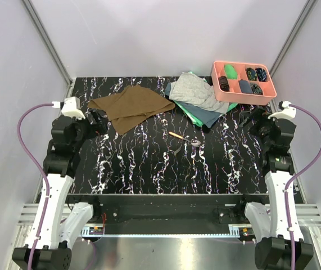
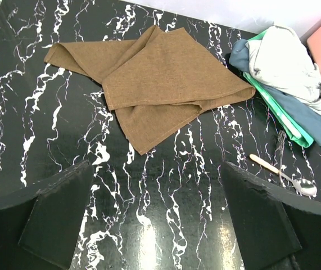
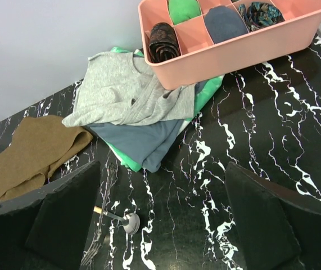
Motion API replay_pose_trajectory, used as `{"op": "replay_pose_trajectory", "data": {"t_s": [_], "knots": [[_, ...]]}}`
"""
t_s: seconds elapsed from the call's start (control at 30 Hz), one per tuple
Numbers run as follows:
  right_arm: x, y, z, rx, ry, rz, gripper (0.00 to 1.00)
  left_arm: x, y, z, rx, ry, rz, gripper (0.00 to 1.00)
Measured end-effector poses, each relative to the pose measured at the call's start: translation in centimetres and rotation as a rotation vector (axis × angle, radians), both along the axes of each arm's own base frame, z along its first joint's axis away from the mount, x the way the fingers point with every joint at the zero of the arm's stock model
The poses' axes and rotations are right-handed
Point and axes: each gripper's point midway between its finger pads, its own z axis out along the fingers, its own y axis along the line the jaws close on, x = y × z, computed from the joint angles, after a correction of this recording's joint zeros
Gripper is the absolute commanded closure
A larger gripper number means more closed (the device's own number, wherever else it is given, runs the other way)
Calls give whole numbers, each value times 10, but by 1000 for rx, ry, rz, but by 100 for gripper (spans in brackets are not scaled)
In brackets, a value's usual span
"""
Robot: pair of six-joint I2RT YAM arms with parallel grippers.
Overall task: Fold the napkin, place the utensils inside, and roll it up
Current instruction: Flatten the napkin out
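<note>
Here both pairs of fingers stand wide apart and hold nothing. The left gripper hovers over bare black marbled table, its dark fingers framing the near edge of the napkin. The brown napkin lies rumpled and loosely doubled over itself at the table's far left, flat on the surface and touched by neither arm.

The right gripper hangs over the table's right side, equally spread. Just beside its left finger lie the utensils: the orange-handled spoon, bowl down, and the fork partly behind that finger, all near the table's middle and well apart from the napkin.

Farther out, a grey cloth tops a pile with a blue cloth and a green cloth under it. The pink tray sits at the far right corner, its near corner overlapping the pile. Its divided compartments hold a green roll, a dark patterned roll, a blue-grey piece and a teal patterned roll; the overhead view shows more rolled items in its other compartments
</note>
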Motion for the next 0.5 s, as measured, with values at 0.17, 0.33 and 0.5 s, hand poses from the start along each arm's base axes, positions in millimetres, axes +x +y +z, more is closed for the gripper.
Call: {"op": "replay_pose_trajectory", "data": {"t_s": [0.17,0.33,0.5], "knots": [[-1,0,-2,3,19,0,0,1,-5,-2,-20,9,-17,1],[0,0,-7,8,41,1,0,20,-37,-11,-66,35,-83,1],[1,0,-10,9,49,3,0,43,-106,-66,110,179,-191,6]]}}
